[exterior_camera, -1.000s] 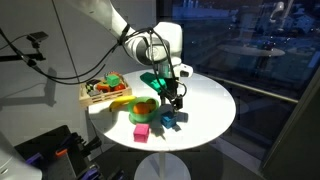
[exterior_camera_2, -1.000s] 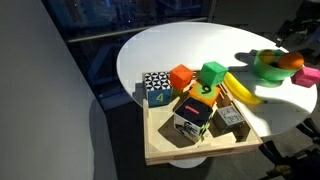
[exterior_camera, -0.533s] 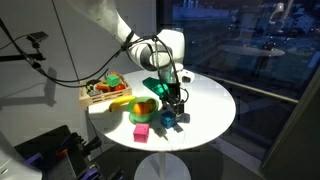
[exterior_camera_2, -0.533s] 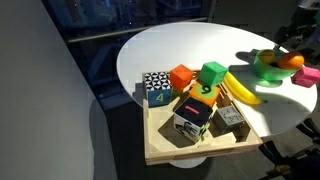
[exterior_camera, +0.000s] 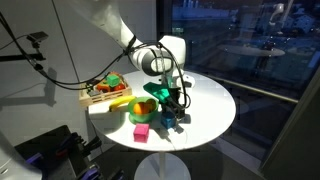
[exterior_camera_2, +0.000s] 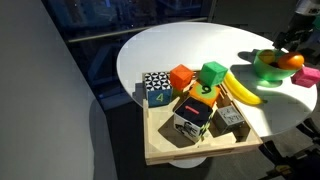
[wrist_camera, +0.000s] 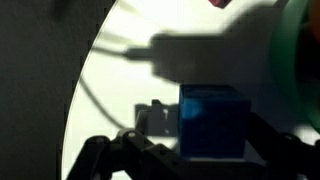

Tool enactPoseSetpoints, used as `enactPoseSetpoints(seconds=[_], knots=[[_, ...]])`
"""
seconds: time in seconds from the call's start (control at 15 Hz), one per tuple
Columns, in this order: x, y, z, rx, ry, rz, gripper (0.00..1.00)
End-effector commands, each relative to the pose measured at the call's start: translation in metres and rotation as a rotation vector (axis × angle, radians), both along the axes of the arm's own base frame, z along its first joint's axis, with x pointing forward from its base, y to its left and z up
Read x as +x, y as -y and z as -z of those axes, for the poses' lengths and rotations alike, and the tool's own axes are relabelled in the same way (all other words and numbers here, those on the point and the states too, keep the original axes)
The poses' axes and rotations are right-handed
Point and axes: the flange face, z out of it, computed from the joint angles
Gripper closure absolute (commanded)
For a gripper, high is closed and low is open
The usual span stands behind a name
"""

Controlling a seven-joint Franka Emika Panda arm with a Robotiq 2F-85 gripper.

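Gripper (exterior_camera: 171,107) wide open, holding nothing, jaws straddling one blue cube (wrist_camera: 212,122) with no contact visible. The cube sits flat on the white table (exterior_camera: 215,100); it has no long axis, and its faces lie roughly square to the jaws. Just beside it are one pink cube (exterior_camera: 141,131) and one green bowl (exterior_camera: 143,106), then one banana (exterior_camera_2: 240,91). Farthest, at the table's edge, is one wooden tray (exterior_camera_2: 160,150) with six blocks, as far as can be counted.

A round white table (exterior_camera_2: 170,45) carries a wooden tray (exterior_camera_2: 165,152) of toy blocks, among them an orange cube (exterior_camera_2: 181,77) and a green cube (exterior_camera_2: 212,72). A banana (exterior_camera_2: 240,90) lies just beside the tray, near a green bowl (exterior_camera_2: 262,67) and a pink block (exterior_camera_2: 308,76).
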Motion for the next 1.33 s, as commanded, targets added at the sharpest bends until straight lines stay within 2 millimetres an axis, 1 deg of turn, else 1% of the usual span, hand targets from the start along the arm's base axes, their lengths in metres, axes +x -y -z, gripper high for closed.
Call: enactPoseSetpoints(seconds=[0.0,0.07,0.2,0.27,0.4,0.8,1.07,1.27], knots=[[0.004,0.007,-0.001,0.008,0.003,-0.011,0.34],[0.004,0.007,-0.003,0.009,0.002,-0.004,0.44],[0.003,0.008,-0.009,0.013,0.006,0.005,0.60],[0.002,0.007,-0.012,0.015,0.010,0.007,0.66],[0.000,0.006,-0.021,0.019,0.020,0.010,0.69],[-0.005,-0.006,-0.051,0.031,0.056,0.011,0.69],[-0.008,-0.024,-0.076,0.044,0.084,-0.005,0.69],[-0.013,-0.040,-0.090,0.050,0.108,-0.028,0.69]])
